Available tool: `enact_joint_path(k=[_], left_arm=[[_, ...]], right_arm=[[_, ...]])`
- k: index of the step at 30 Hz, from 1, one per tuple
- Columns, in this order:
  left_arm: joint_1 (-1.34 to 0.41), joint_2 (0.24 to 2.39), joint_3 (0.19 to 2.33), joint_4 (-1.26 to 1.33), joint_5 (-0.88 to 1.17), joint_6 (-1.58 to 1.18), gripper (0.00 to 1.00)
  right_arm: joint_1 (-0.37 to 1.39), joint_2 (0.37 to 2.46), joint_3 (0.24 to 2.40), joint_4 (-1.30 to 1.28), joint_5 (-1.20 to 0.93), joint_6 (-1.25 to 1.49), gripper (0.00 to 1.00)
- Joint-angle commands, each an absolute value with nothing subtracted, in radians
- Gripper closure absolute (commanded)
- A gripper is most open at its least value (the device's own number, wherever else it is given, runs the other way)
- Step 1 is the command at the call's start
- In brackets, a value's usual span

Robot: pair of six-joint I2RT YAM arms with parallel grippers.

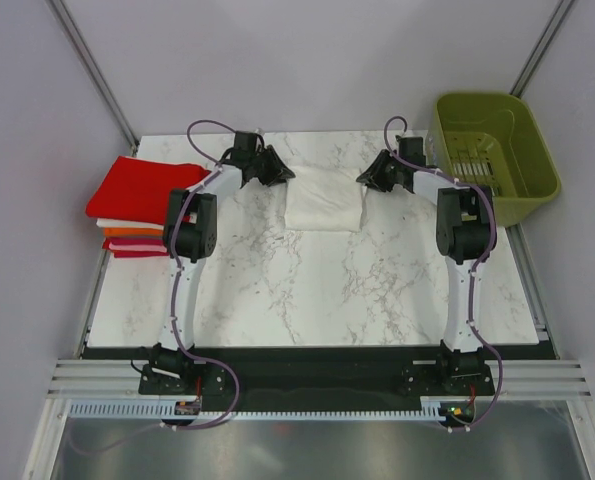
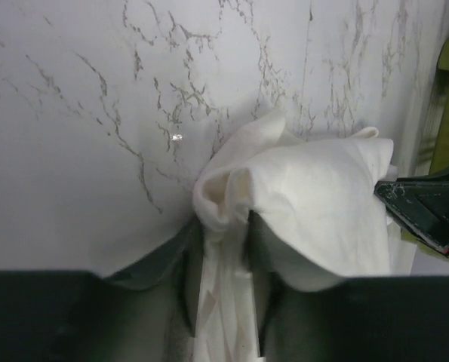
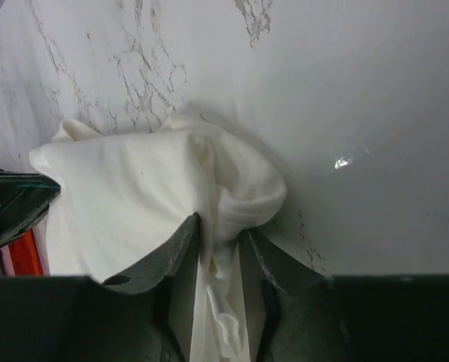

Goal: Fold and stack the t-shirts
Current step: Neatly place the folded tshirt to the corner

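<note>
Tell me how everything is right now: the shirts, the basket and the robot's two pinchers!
white shirt: folded small, on the table, pinched at its left and right ends.
left gripper: shut on the white shirt, cloth bunched between its fingers.
right gripper: shut on the white shirt's other end.
pile of shirts: folded and stacked at the table's left edge, red on top.
basket: upright, empty.

Twin white arms [image 1: 180, 300], black joints [image 1: 190, 225] and bases [image 1: 167, 362]. Purple cables [image 1: 209, 125] trail each. Left tool [image 2: 224, 226] and right tool [image 3: 218, 230]: dark grey.
</note>
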State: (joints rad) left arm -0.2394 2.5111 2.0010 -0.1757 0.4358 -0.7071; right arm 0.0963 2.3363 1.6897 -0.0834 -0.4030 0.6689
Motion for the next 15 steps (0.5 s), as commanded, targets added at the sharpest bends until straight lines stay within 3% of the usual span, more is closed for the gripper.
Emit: enact_joint_path(k=[1, 3, 4, 6, 15], left_arm=[[-0.259, 2.543, 2.031, -0.144, 0.400, -0.713, 0.74], [-0.265, 2.543, 2.031, -0.135, 0.400, -0.706, 0.85], [-0.267, 2.539, 2.031, -0.132, 0.400, -0.703, 0.96], [-0.270, 2.527, 2.025, -0.132, 0.397, -0.695, 0.98], [-0.270, 2.249, 1.893, -0.162, 0.339, -0.614, 0.98]], right_arm=[[0.112, 2.401, 1.724, -0.109, -0.367, 0.647, 0.66], [0.123, 2.401, 1.733, -0.089, -0.368, 0.649, 0.79], [0.126, 2.398, 1.738, -0.081, -0.368, 0.649, 0.90], [0.130, 2.378, 1.733, -0.058, -0.365, 0.649, 0.99], [0.135, 2.143, 1.645, -0.008, -0.399, 0.624, 1.00]])
